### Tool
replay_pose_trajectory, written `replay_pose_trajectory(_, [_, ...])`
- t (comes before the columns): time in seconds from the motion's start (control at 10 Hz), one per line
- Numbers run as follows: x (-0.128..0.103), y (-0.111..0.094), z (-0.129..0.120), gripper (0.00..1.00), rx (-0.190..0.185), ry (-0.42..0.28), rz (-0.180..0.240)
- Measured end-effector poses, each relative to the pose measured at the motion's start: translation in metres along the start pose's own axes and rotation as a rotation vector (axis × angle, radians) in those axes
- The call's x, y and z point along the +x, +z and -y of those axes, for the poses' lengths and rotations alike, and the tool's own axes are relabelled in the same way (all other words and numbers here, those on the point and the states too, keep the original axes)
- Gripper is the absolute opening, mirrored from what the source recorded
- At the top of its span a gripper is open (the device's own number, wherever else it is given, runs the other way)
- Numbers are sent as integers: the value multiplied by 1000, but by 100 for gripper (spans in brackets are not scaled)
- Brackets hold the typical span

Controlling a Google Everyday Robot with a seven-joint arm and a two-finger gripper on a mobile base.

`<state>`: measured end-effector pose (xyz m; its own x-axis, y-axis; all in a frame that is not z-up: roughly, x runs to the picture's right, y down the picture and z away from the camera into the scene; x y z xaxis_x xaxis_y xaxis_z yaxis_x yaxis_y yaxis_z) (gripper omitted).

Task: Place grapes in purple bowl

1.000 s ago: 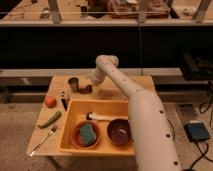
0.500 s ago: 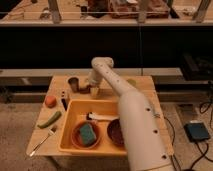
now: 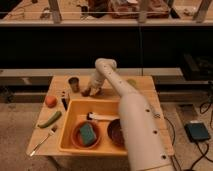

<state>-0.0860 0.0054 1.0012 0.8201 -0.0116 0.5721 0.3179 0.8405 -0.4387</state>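
Observation:
My gripper is down at the table just behind the yellow tray, right of the metal cup. A small dark reddish lump, the grapes, shows at the gripper's left side, touching or right under it; I cannot tell whether it is held. The purple bowl sits in the right part of the tray, its right half hidden by my arm.
The yellow tray also holds an orange-brown bowl with a teal sponge and a white brush. An orange fruit, a black item, a green vegetable and a fork lie at the left.
My gripper has come down to the table next to the metal cup, over the grapes. More of the purple bowl is now hidden.

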Motion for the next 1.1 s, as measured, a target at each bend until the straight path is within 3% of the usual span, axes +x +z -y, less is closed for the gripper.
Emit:
replay_pose_trajectory(0.2, [-1, -28, -4, 1, 52, -15, 22])
replay_pose_trajectory(0.4, [-10, -67, -8, 0, 102, -48, 13])
replay_pose_trajectory(0.6, [-16, -129, -16, 0, 180, -92, -15])
replay_pose_trajectory(0.8, [-22, -177, -28, 0, 244, -129, -34])
replay_pose_trajectory(1.0, [-29, -248, -61, 0, 333, -206, -65])
replay_pose_trajectory(1.1, [-34, -270, -76, 0, 365, -233, -66])
